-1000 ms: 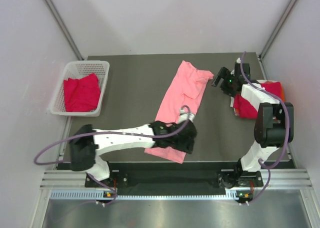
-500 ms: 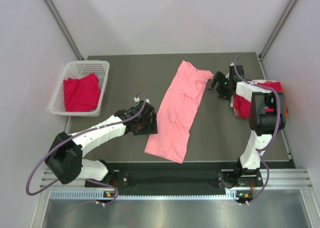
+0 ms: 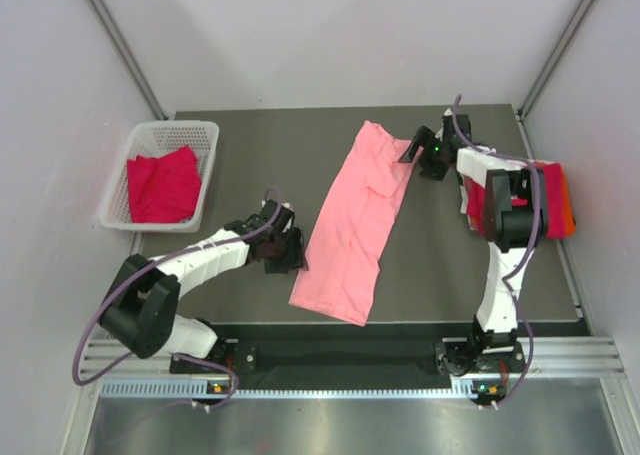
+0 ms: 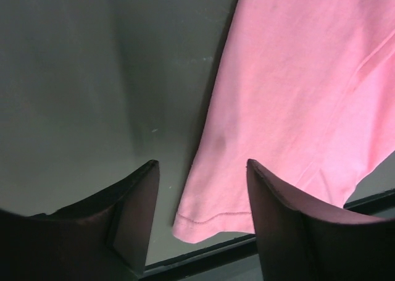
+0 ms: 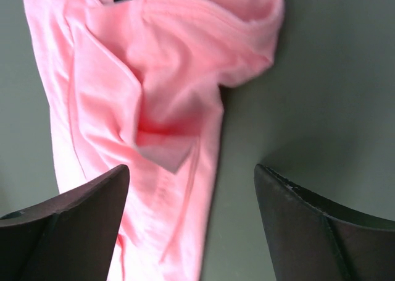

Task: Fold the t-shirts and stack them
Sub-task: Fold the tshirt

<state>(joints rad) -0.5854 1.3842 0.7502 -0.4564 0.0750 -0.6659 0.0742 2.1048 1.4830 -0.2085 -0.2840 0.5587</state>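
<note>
A light salmon-pink t-shirt [image 3: 350, 225] lies on the dark table as a long strip, folded lengthwise, running from the far middle to the near edge. My left gripper [image 3: 292, 250] sits low at the shirt's left edge near the bottom hem, open and empty. In the left wrist view the hem corner [image 4: 203, 222] lies between the open fingers [image 4: 136, 201]. My right gripper [image 3: 412, 150] is open at the shirt's far right corner. The right wrist view shows the bunched sleeve [image 5: 185, 77] ahead of its spread fingers [image 5: 92, 201]. Crimson t-shirts lie in a pile [image 3: 545, 200] at the right edge.
A white mesh basket [image 3: 170, 130] at the far left holds another crimson shirt [image 3: 160, 185]. The pile at the right shows an orange edge [image 3: 568, 205]. The table's near edge [image 4: 247, 247] runs just below the hem. White walls close the table in.
My left arm has swung back from over the shirt's lower end to its left edge. My right gripper has moved left, up to the shirt's far corner.
</note>
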